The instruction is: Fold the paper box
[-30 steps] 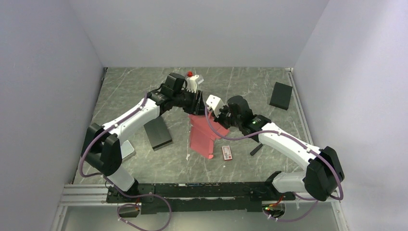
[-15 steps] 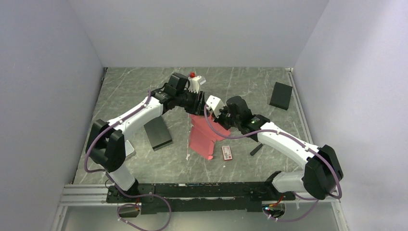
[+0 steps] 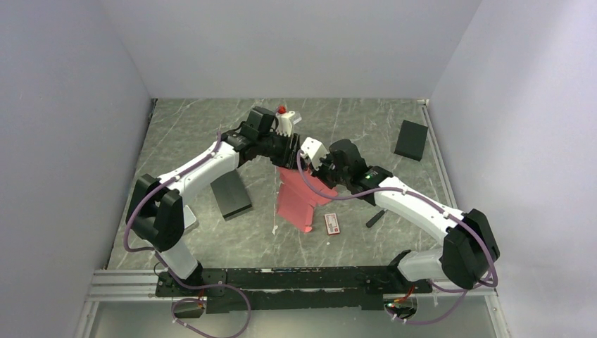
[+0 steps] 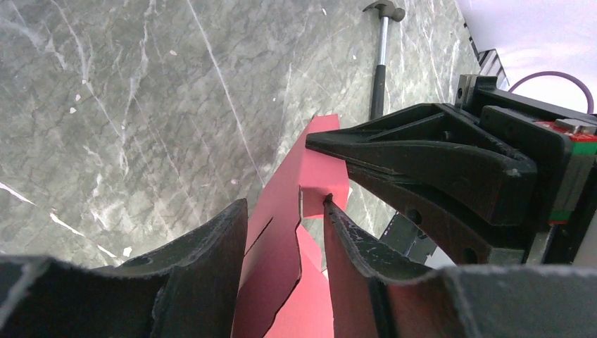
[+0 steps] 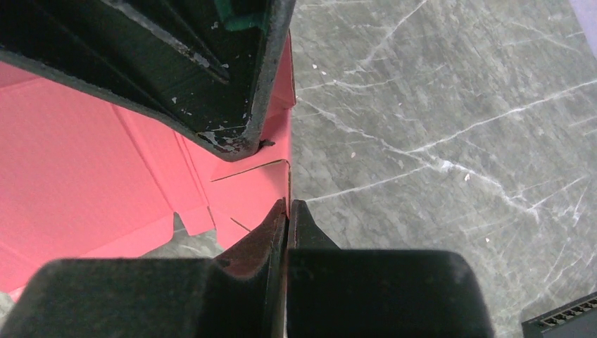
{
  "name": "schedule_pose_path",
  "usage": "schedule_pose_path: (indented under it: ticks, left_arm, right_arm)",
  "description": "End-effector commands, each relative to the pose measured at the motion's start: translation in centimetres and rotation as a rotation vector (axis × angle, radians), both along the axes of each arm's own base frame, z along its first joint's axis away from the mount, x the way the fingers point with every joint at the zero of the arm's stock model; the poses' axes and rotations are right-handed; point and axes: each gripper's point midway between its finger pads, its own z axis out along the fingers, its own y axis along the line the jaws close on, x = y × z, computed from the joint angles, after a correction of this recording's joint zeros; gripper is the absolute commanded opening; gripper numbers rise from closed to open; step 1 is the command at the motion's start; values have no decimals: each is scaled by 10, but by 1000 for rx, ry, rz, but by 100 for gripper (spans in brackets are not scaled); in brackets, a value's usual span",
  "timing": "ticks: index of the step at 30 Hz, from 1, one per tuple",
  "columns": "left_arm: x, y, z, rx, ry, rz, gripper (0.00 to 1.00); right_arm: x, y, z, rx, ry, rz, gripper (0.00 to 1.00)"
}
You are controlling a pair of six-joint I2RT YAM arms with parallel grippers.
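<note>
The grey marbled worktop carries everything, and both arms meet above its middle. The left arm reaches in from one side. Its elbow stands closer in and more upright than a second ago, with almost no change in the last half second. The right arm comes in from the other side, and its wrist has edged slightly toward the left jaws.

The paper box, a flat red-pink die-cut sheet, is held up between the two sets of jaws. It slopes down from them toward the arm bases, much where it was before. Whether its low corner touches the worktop cannot be told.

The left gripper has its jaws partly spread, one on either side of the sheet's upper part. The sheet fills the gap between them, but whether they press on it cannot be told. The right gripper has its jaws pressed together, pinching a thin edge of the sheet just beside the left jaws.

A black box lies on the worktop out to the left of the left jaws, under that arm. A second black box lies well apart from the right jaws, off to their right. A hammer lies beyond the right jaws in the left wrist view. A small printed packet lies below both sets of jaws, just beside the sheet's low corner.
</note>
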Motion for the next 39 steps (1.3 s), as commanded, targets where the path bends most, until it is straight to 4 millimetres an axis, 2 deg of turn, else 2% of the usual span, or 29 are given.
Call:
schedule_pose_path:
  ticks: [1, 11, 20, 25, 29, 32, 35, 39]
  left_arm:
    - [-3, -11, 17, -47, -34, -43, 48]
    - [-1, -14, 10, -45, -11, -41, 41]
    - [2, -18, 9, -60, -2, -37, 44]
    - [5, -21, 4, -63, 16, -28, 39]
    - [5, -24, 4, -79, 29, -33, 28]
    - [6, -27, 3, -85, 38, -38, 24]
    - [6, -27, 4, -90, 38, -39, 23]
    - [4, -24, 9, -90, 22, -33, 29]
  right_arm:
    - [16, 15, 35, 78, -84, -16, 0]
    - [15, 16, 35, 87, -76, -17, 0]
    - [15, 17, 35, 92, -72, -16, 0]
    - [14, 18, 35, 99, -69, -11, 0]
    - [13, 19, 35, 100, -64, -7, 0]
    - [13, 19, 34, 100, -62, -8, 0]
    - [13, 19, 33, 97, -62, -8, 0]
    - [14, 18, 33, 91, -67, -9, 0]
